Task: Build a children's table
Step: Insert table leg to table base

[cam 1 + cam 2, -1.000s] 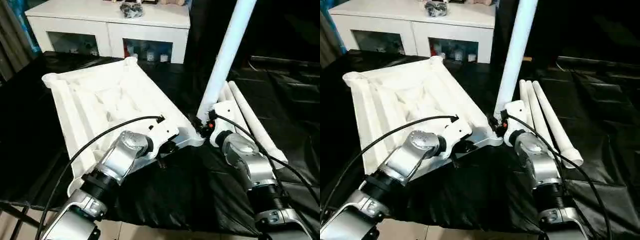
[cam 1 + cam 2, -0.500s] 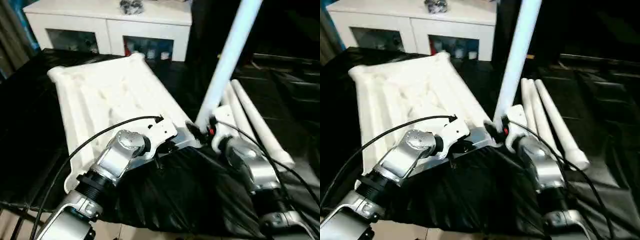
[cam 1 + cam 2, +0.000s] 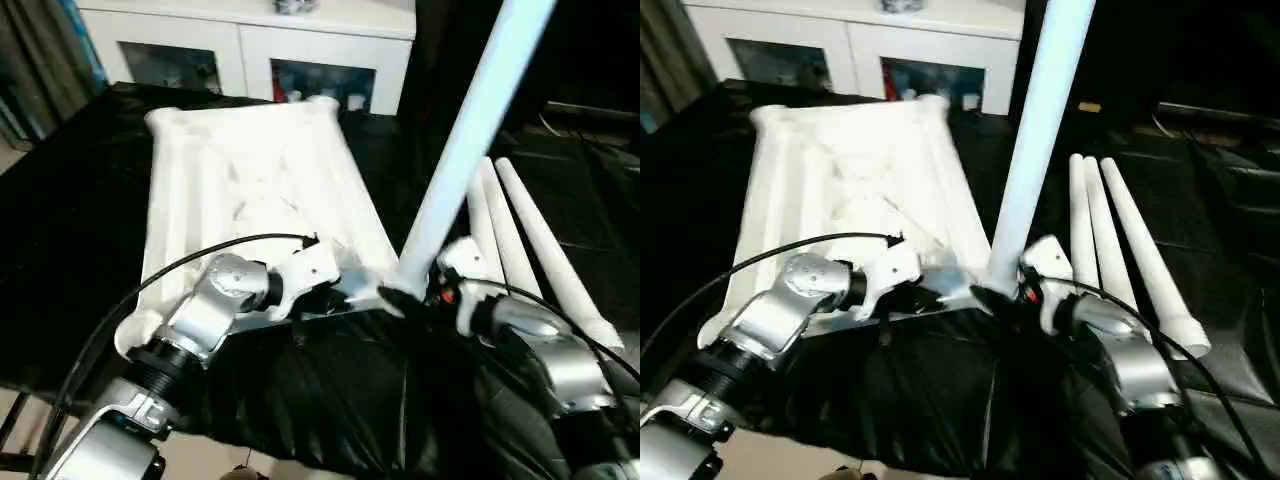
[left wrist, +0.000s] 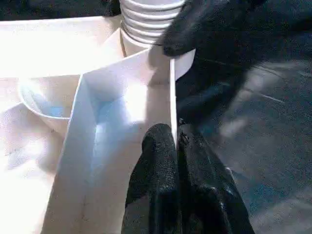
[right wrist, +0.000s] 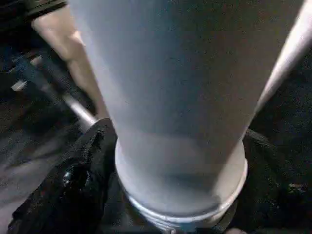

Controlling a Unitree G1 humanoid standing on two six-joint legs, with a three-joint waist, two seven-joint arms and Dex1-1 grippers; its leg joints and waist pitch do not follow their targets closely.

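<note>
Right gripper (image 3: 408, 296) fingers had spread from the upright leg (image 3: 468, 140), now seated in the tabletop (image 3: 255, 190) corner socket; left gripper (image 4: 176, 146) pinched its rim

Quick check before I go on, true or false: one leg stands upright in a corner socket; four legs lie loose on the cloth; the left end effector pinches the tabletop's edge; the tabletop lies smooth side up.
1. One leg stands upright in a corner socket: true.
2. Four legs lie loose: false, three spare legs lie there.
3. The left end effector pinches the tabletop edge: true.
4. Tabletop lies smooth side up: false, its ribbed underside faces up.
</note>
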